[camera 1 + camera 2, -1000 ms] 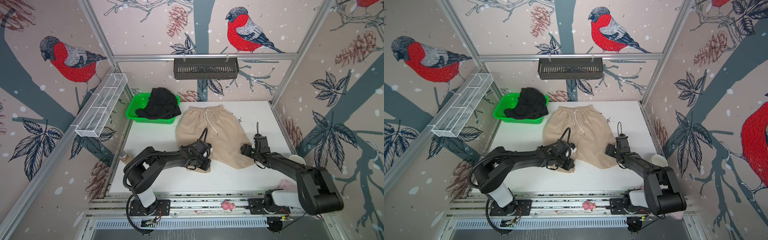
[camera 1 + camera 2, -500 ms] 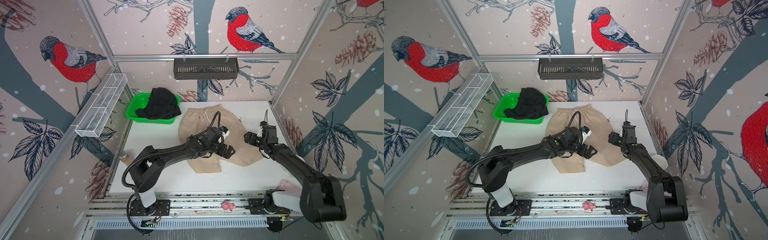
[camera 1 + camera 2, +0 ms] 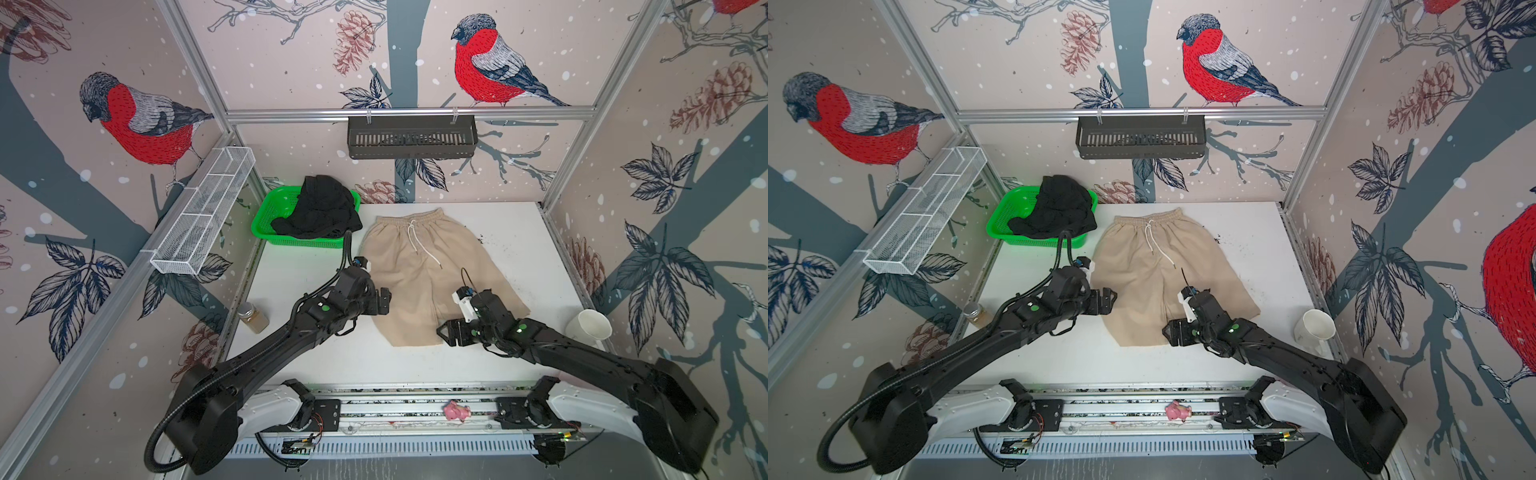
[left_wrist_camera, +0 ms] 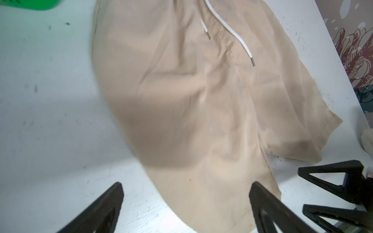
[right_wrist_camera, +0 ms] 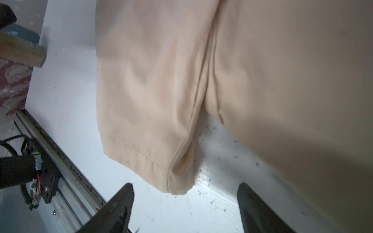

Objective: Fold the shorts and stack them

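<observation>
The beige shorts (image 3: 419,270) (image 3: 1142,266) lie spread flat on the white table (image 3: 519,257), waistband and white drawstring at the far side. The black shorts (image 3: 320,212) (image 3: 1059,208) are heaped in the green basket (image 3: 270,216) at the back left. My left gripper (image 3: 386,299) (image 3: 1111,301) (image 4: 186,185) is open at the left edge of the beige shorts (image 4: 191,100), holding nothing. My right gripper (image 3: 442,332) (image 3: 1167,332) (image 5: 185,185) is open beside the inner corner of the nearer leg's hem. That corner of the beige shorts (image 5: 151,121) lies just ahead of its fingers.
A jar (image 3: 253,318) stands at the table's left edge and a white cup (image 3: 590,328) at its right edge. A white wire shelf (image 3: 203,216) hangs on the left wall, a black basket (image 3: 411,137) on the back rail. A pink toy (image 3: 455,411) lies on the front rail.
My left gripper has opened, let go of the beige shorts' leg and drawn back to the left edge. My right gripper has come nearer and leftward to the hem corner.
</observation>
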Available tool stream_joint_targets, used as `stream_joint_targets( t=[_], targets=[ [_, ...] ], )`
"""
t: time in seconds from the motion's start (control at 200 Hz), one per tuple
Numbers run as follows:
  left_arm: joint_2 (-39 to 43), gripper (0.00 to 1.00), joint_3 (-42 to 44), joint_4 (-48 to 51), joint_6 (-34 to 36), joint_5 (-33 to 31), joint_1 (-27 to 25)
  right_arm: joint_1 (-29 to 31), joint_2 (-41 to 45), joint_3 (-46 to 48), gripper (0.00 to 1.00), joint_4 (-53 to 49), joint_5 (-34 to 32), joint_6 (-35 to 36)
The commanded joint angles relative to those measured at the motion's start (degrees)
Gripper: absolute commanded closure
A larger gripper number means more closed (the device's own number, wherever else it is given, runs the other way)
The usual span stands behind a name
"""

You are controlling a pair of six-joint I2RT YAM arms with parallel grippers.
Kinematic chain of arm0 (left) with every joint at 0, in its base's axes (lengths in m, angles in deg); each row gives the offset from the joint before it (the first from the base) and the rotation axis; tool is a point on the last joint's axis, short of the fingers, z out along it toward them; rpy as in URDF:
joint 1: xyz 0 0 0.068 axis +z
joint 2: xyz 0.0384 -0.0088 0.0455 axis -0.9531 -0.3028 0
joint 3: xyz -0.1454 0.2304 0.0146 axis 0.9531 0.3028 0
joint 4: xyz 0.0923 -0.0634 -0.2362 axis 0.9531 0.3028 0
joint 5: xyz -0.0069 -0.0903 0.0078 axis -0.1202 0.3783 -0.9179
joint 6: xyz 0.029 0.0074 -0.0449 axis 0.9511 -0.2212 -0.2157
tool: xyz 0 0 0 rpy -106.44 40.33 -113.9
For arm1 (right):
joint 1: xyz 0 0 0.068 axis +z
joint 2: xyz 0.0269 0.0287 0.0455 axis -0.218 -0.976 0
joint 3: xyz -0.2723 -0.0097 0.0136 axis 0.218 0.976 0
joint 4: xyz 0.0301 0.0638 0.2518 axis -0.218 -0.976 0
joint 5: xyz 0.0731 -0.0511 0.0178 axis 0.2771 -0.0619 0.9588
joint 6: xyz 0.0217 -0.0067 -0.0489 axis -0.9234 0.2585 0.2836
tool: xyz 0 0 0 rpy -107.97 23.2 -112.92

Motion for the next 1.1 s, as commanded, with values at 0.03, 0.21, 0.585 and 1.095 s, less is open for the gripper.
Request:
stream_joint_targets(
  t=[0.03,0.21,0.585,1.095],
  targets=[
    [6.28,0.03,4.0,-1.85,-4.81,-4.04,0.37,2.75,-5.71,-0.21,0.21,6.3,2.59,-0.43],
    [9.12,0.03,4.88,-0.02,-4.1,-3.95,0.35,3.37,-12.18,-1.53,0.41,10.96,5.83,-0.16],
    [8.05,0.02,7.15,-3.55,-1.86,3.91,0.07,0.17,-11.16,-10.7,0.99,13.02,10.97,-5.6],
    [0.03,0.02,9.02,-14.0,2.55,-8.92,-20.15,-6.48,-11.21,-15.66,0.99,24.24,13.42,-10.69]
  ],
)
